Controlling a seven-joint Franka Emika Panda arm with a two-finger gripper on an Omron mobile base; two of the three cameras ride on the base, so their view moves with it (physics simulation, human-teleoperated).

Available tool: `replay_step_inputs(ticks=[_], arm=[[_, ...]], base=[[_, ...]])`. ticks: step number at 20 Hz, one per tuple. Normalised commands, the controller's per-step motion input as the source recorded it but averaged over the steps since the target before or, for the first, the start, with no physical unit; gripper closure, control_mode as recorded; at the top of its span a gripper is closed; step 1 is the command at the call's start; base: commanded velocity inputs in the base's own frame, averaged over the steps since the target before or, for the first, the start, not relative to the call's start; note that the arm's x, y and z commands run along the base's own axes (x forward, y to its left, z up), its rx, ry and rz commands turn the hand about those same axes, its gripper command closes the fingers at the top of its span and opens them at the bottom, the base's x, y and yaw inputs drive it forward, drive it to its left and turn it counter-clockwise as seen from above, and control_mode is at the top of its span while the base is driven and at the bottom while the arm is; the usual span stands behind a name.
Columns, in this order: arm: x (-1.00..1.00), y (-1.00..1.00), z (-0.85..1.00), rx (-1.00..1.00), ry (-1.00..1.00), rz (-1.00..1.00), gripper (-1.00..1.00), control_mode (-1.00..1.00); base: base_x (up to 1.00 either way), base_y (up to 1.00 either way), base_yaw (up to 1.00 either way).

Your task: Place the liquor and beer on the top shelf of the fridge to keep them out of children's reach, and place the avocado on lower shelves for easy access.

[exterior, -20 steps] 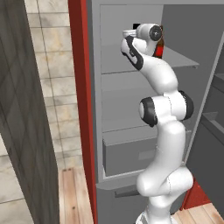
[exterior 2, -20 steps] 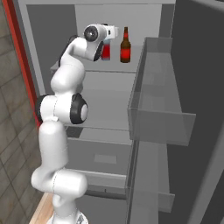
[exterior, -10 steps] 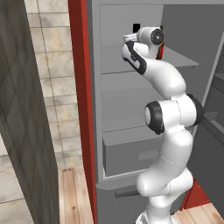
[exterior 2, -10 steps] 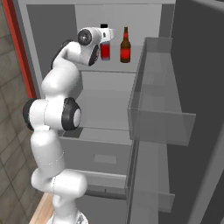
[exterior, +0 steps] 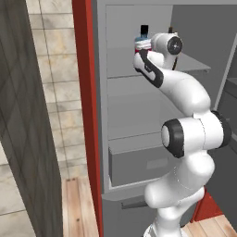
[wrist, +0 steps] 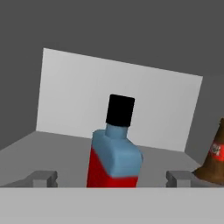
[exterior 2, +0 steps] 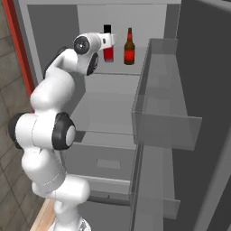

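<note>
The liquor [wrist: 114, 157], a squat blue bottle with a red label and black cap, stands upright on the top shelf [exterior 2: 121, 69] of the fridge [exterior: 85, 92]. The beer [exterior 2: 129, 47] stands just to its right on the same shelf. My gripper [wrist: 111, 177] is open, with one fingertip on each side of the liquor [exterior 2: 108, 45] and a clear gap to both. In the left base view the gripper [exterior: 141, 45] sits at the shelf's front, in front of the liquor [exterior: 144, 31]. The avocado is out of view.
Below the top shelf [exterior: 121, 65] lie a lower shelf [exterior 2: 108, 113] and a grey drawer [exterior 2: 104, 163]. The open fridge door with its grey bins [exterior 2: 167, 119] stands close on the right. A dark wall panel [exterior: 23, 115] is to the left of the fridge.
The hand has drawn back a little from the liquor, which stays standing on the shelf. The elbow has swung outward and lower. The jaws have spread slightly wider.
</note>
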Motion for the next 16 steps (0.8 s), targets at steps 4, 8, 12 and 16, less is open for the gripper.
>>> replay_step_inputs(ticks=[4,8,12,16], arm=[[-0.91,-0.07,0.0,0.0,0.03,-0.02,-1.0,-1.0],[-1.0,-0.01,-0.01,-0.01,0.1,0.0,-1.0,-1.0],[-0.99,0.0,-0.11,-0.01,0.19,0.0,-1.0,-1.0],[-1.0,0.0,-0.11,0.0,0.2,0.0,-1.0,-1.0]], base=[[0.0,0.0,0.0],[0.0,0.0,0.0],[0.0,0.0,0.0],[0.0,0.0,0.0]])
